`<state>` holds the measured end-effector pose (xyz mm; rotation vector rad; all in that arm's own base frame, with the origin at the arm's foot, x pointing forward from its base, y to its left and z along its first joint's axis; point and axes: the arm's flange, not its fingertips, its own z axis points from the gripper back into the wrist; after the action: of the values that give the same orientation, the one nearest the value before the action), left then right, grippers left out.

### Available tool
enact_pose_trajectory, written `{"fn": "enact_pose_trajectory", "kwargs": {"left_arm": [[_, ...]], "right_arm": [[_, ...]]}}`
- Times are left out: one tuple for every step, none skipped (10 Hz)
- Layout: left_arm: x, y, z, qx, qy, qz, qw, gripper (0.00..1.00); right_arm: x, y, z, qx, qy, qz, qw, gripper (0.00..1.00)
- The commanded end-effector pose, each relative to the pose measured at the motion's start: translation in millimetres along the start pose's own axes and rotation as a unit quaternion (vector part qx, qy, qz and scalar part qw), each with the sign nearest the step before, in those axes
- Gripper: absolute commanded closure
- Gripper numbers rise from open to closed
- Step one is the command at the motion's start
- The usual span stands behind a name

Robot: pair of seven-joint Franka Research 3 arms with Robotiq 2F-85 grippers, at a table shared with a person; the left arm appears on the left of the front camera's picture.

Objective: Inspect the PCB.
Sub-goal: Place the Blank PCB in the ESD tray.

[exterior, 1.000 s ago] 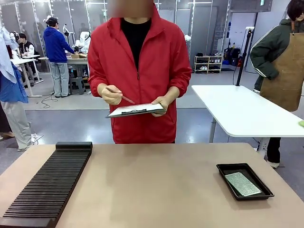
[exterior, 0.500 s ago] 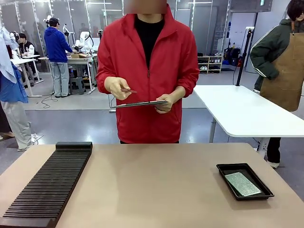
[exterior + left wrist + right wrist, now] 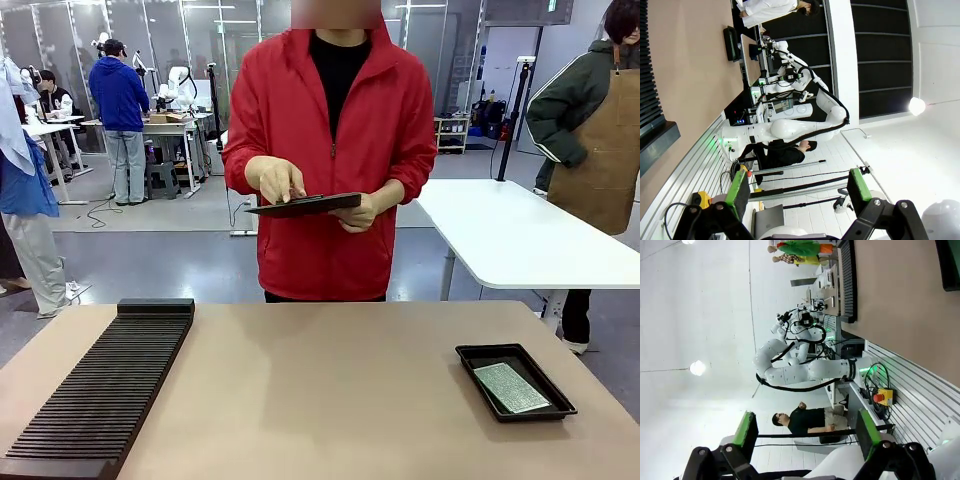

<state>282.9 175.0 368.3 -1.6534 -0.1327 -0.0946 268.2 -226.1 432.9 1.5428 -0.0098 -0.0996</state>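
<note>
The PCB (image 3: 511,386), a thin pale grey-green board with a fine dotted face, lies flat in a shallow black tray (image 3: 475,361) at the table's right side. In the left wrist view my left gripper (image 3: 799,188) is open, its green-padded fingers (image 3: 738,191) wide apart with nothing between them, looking sideways past the table's edge. My right gripper (image 3: 803,433) in the right wrist view is open too, empty, also turned away from the table. A person in a red jacket (image 3: 330,150) stands at the far side holding a dark tablet (image 3: 304,205).
A long black slotted rack (image 3: 105,385) lies along the table's left side. A white table (image 3: 520,235) stands behind at the right, with a person in a brown apron (image 3: 600,120) beside it. Other people are farther back at the left.
The person has shifted to the right, raised the tablet and tilted it from showing its pale sheet to flat and edge-on, one hand now over it. PCB and tray have not moved.
</note>
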Motion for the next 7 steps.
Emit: {"fn": "enact_pose_trajectory", "kwargs": {"left_arm": [[-0.3,-1.3,0.7,0.001,-0.001,-0.002,1.000,0.00],[-0.3,-1.3,0.7,0.001,-0.001,-0.002,1.000,0.00],[-0.3,-1.3,0.7,0.001,-0.001,-0.002,1.000,0.00],[-0.3,-1.3,0.7,0.001,-0.001,-0.002,1.000,0.00],[-0.3,-1.3,0.7,0.001,-0.001,-0.002,1.000,0.00],[-0.3,-1.3,0.7,0.001,-0.001,-0.002,1.000,0.00],[-0.3,-1.3,0.7,0.001,-0.001,-0.002,1.000,0.00]], "right_arm": [[-1.9,3.3,0.2,-0.002,-0.001,-0.001,1.000,0.00],[-1.9,3.3,0.2,-0.002,-0.001,-0.001,1.000,0.00],[-1.9,3.3,0.2,-0.002,-0.001,-0.001,1.000,0.00],[-1.9,3.3,0.2,-0.002,-0.001,-0.001,1.000,0.00],[-1.9,3.3,0.2,-0.002,-0.001,-0.001,1.000,0.00],[-1.9,3.3,0.2,-0.002,-0.001,-0.001,1.000,0.00],[-1.9,3.3,0.2,-0.002,-0.001,-0.001,1.000,0.00]]}}
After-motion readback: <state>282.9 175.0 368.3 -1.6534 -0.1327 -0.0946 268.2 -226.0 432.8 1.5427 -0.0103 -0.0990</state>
